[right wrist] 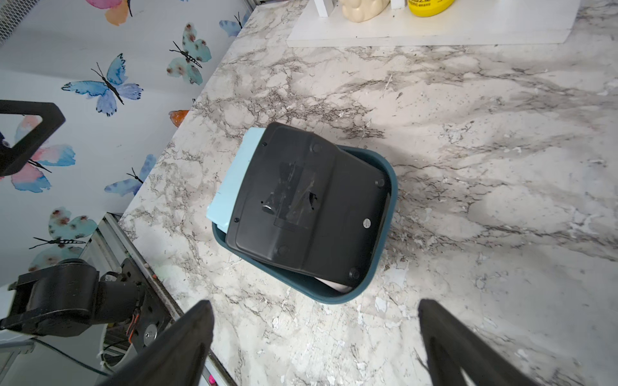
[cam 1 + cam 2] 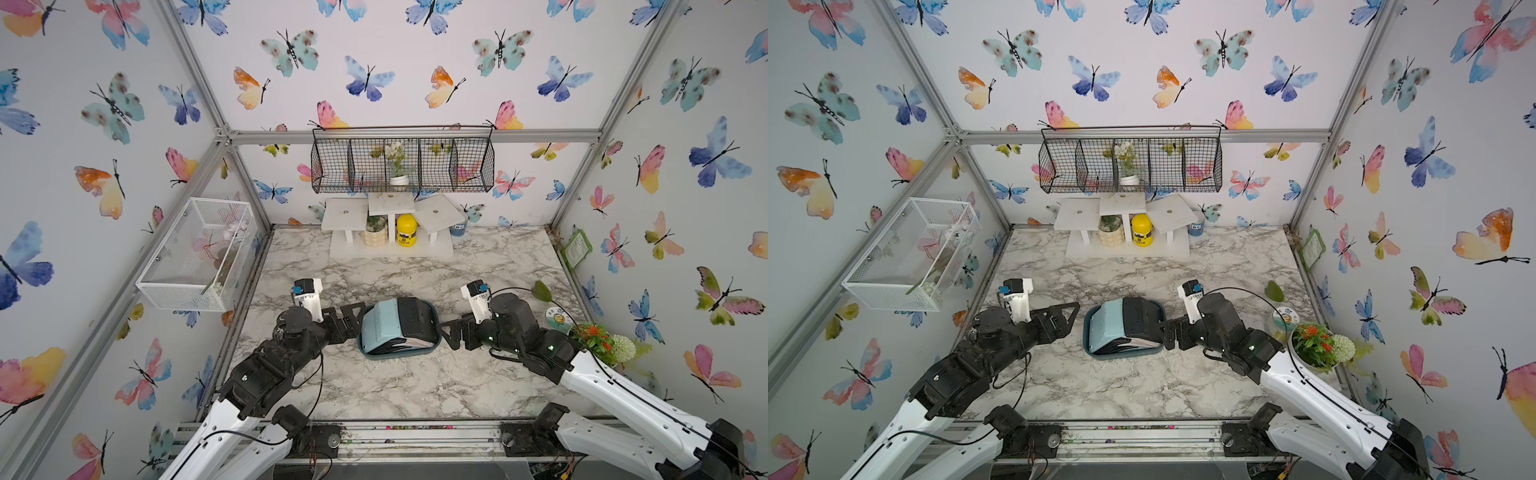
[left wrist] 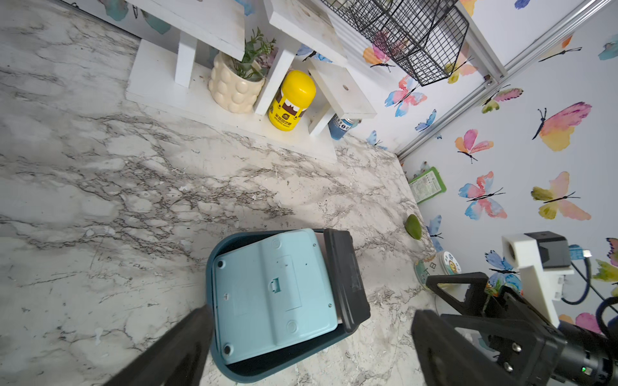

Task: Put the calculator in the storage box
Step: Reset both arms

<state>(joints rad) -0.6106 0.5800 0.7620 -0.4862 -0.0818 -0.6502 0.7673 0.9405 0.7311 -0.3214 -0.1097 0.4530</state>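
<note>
The dark teal storage box (image 2: 399,355) (image 2: 1121,353) sits mid-table between my two arms. Two calculators rest in it underside up, propped against each other and rising above its rim (image 3: 254,374) (image 1: 384,254). One calculator is light blue (image 2: 379,326) (image 2: 1111,322) (image 3: 271,294) (image 1: 239,173). The other calculator is black (image 2: 415,322) (image 2: 1140,318) (image 3: 346,277) (image 1: 307,204). My left gripper (image 2: 351,322) (image 2: 1065,320) (image 3: 312,314) stands open just left of the box, holding nothing. My right gripper (image 2: 451,332) (image 2: 1165,332) (image 1: 314,304) is open just right of it, over bare marble.
A white riser shelf (image 2: 390,249) at the back holds a cream plant pot (image 2: 375,235) and a yellow jar (image 2: 406,230). A black wire basket (image 2: 401,164) hangs above it; a white mesh basket (image 2: 195,257) is on the left wall. A flower pot (image 2: 602,338), round tin (image 2: 557,320) and green leaf (image 2: 542,291) sit at right.
</note>
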